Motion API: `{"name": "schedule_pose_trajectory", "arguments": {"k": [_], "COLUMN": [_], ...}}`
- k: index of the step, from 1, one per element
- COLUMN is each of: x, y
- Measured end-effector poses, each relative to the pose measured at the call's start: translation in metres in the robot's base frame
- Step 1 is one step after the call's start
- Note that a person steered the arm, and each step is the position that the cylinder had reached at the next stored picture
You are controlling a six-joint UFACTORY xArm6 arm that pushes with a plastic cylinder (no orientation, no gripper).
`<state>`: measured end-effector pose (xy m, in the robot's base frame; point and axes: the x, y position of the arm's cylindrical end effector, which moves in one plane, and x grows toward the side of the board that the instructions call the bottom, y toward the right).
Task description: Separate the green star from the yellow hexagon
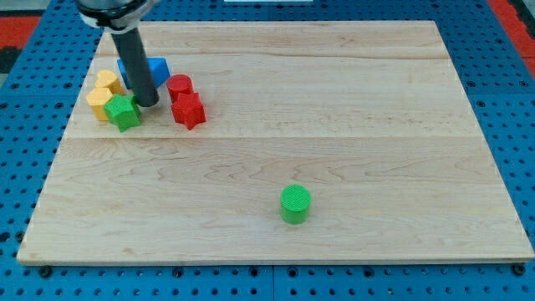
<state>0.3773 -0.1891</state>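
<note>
1. My tip [148, 104] is down on the wooden board [334, 100] in the far left corner, touching or just beside the right edge of the green star [124, 112]. The rod has no jaws, so nothing is spread, pressed together or pinched; it only pushes.
2. The green star sits against the yellow hexagon [100, 103], which lies on its left, with a second yellow block [107, 81] just behind that.
3. A blue block [152, 69] shows partly behind the rod, and a red cylinder [180, 86] and red star [190, 110] stand near on the right.
4. A green cylinder [294, 204] stands well apart, nearer and to the right.
5. The risk: from this side, a leftward push would drive the star into the hexagon and carry both together. A sweep to the right could knock the red blocks.
</note>
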Motion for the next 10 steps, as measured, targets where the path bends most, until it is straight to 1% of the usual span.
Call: {"name": "schedule_pose_trajectory", "arguments": {"k": [1, 2, 3, 5, 6, 7, 8, 9, 10], "x": [0.000, 0.002, 0.002, 0.004, 0.032, 0.046, 0.051, 0.094, 0.117], "y": [-0.033, -0.033, -0.010, -0.022, -0.022, -0.016, 0.014, 0.026, -0.004]}}
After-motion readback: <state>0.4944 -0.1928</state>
